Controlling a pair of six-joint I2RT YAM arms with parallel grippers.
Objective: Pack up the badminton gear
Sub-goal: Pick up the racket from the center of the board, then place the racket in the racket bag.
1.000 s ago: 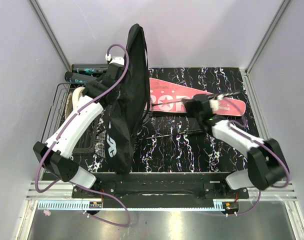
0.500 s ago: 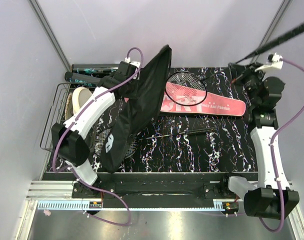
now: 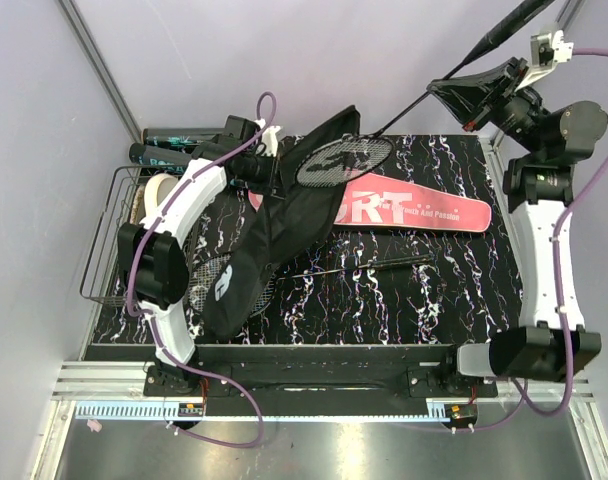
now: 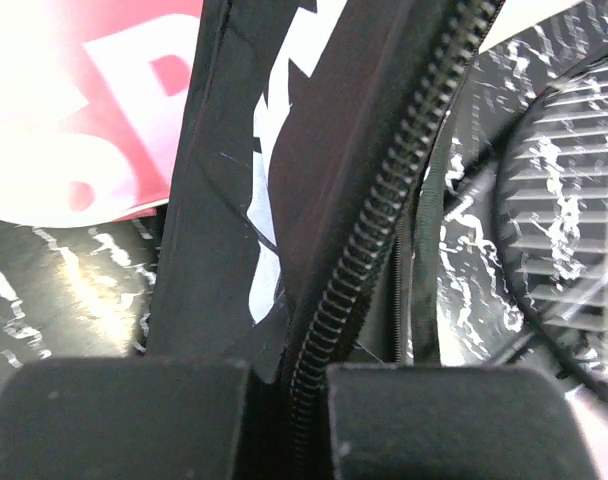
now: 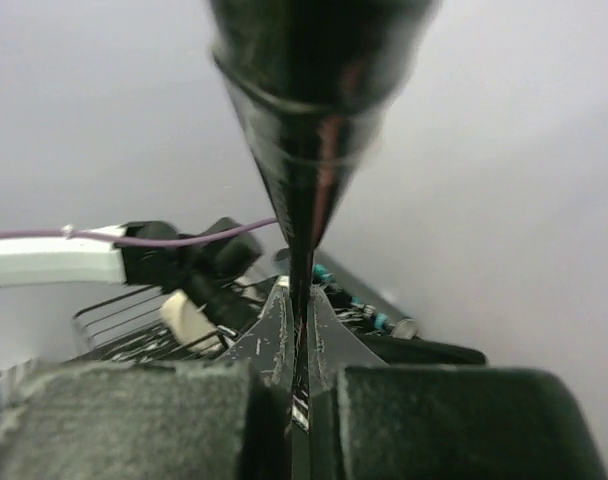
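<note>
The top camera looks down from behind the bases over the whole desk [image 3: 384, 300]. Left wrist presses close to the bag [image 4: 324, 150], case [image 4: 94, 100] beyond. Right wrist sights along the racket [image 5: 304, 150] toward the basket [image 5: 114, 325], also seen from above.

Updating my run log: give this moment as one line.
left jaws: shut on black fabric bag zipper edge | right jaws: shut on strung badminton racket shaft | racket head: above bag's raised end
</note>
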